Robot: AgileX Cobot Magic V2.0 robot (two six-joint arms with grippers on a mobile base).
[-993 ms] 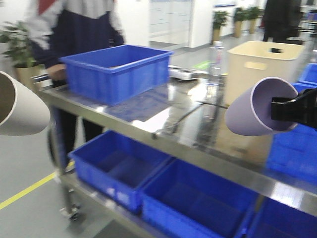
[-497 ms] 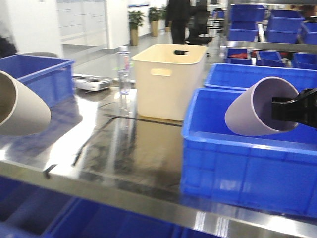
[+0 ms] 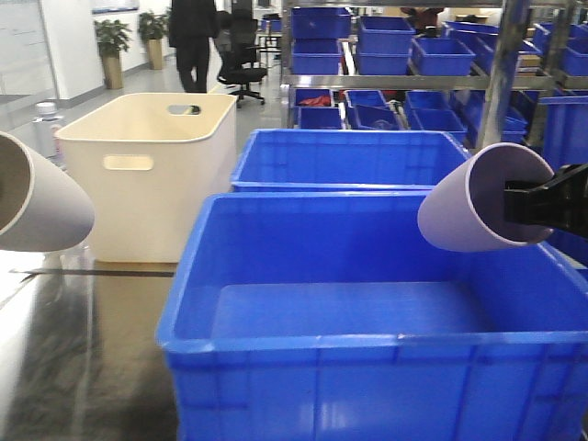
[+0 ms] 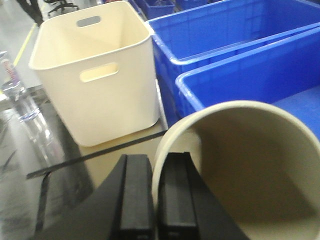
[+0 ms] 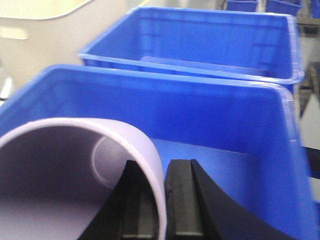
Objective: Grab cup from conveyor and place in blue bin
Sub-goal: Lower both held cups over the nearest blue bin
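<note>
My left gripper (image 4: 155, 165) is shut on the rim of a beige cup (image 4: 250, 165), one finger inside and one outside. The cup lies tilted at the left edge of the front view (image 3: 37, 197), left of the blue bin (image 3: 367, 342). My right gripper (image 5: 162, 170) is shut on the rim of a lilac cup (image 5: 60, 170). It holds the cup on its side above the bin's right part (image 3: 473, 202). The bin's floor looks bare. The bin also shows in the right wrist view (image 5: 150, 80) and the left wrist view (image 4: 240, 65). The conveyor is out of view.
A second large blue bin (image 3: 340, 156) stands directly behind the first. A cream tub with handle cutouts (image 3: 147, 175) stands to the left on the shiny steel table (image 3: 83, 349). A clear bottle (image 3: 46, 119) is far left. Shelves of small blue bins (image 3: 386, 46) and a person (image 3: 193, 37) are behind.
The whole view has swung right: the cream tub moved from centre to left and the blue bin now fills the front. Both cups stay held in the same places in view.
</note>
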